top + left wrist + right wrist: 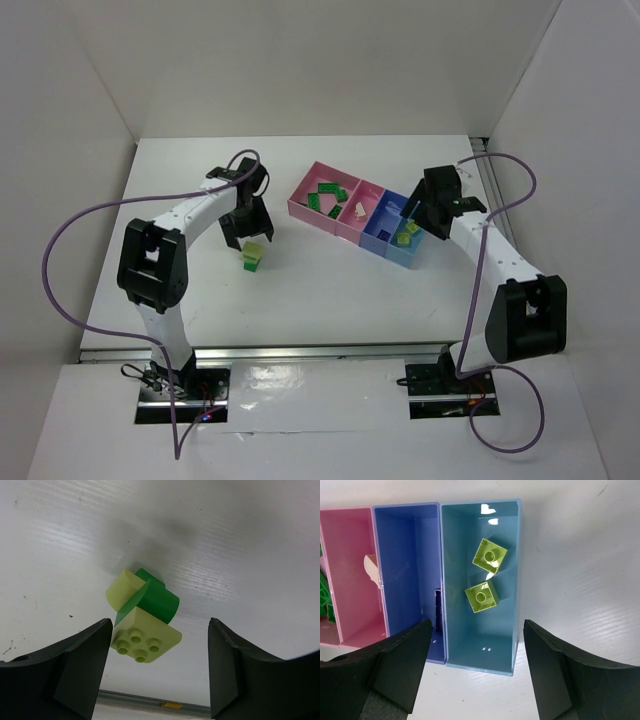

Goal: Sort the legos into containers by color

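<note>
A small clump of joined legos (253, 257) stands alone on the white table: a yellow-green studded brick (145, 640), a dark green piece (156, 600) and a pale yellow-green piece (123, 587). My left gripper (249, 238) hovers open just behind and above the clump, which lies ahead of its fingers (75, 670), untouched. The containers (362, 216) sit right of centre. Green legos (327, 194) lie in the wide pink bin, and a beige one (371, 567) in the narrow pink bin. Two yellow-green bricks (481, 596) lie in the light blue bin (454, 645). My right gripper (477, 665) hangs open and empty above it.
The blue bin (405, 555) holds a dark brick (438, 611) against its wall. White enclosure walls surround the table (330, 290). A metal rail (320, 352) runs along the near edge. Purple cables loop off both arms.
</note>
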`<action>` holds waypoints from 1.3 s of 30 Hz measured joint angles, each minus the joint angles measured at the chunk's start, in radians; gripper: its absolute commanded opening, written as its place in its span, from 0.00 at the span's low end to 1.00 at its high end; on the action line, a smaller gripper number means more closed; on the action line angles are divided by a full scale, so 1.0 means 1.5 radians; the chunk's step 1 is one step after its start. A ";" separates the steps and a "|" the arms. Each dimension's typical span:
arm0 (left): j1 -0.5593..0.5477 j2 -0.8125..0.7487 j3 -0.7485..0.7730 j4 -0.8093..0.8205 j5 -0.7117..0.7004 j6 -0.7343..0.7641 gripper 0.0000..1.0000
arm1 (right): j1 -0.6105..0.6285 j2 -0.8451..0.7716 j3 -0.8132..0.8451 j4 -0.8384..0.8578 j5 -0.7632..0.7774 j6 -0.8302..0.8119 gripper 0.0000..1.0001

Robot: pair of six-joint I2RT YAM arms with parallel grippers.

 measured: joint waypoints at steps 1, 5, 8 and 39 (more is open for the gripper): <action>-0.001 0.000 -0.001 0.000 0.004 0.005 0.80 | 0.000 0.003 0.001 0.000 0.000 0.000 0.81; -0.009 0.000 -0.001 0.001 0.018 0.026 0.80 | 0.001 0.016 0.004 0.001 -0.003 0.000 0.81; -0.013 0.000 -0.001 0.001 0.019 0.035 0.80 | 0.004 0.018 0.005 0.001 -0.005 0.000 0.81; 0.011 -0.084 -0.013 -0.054 0.019 -0.092 0.80 | 0.079 0.062 0.064 0.003 0.018 -0.033 0.81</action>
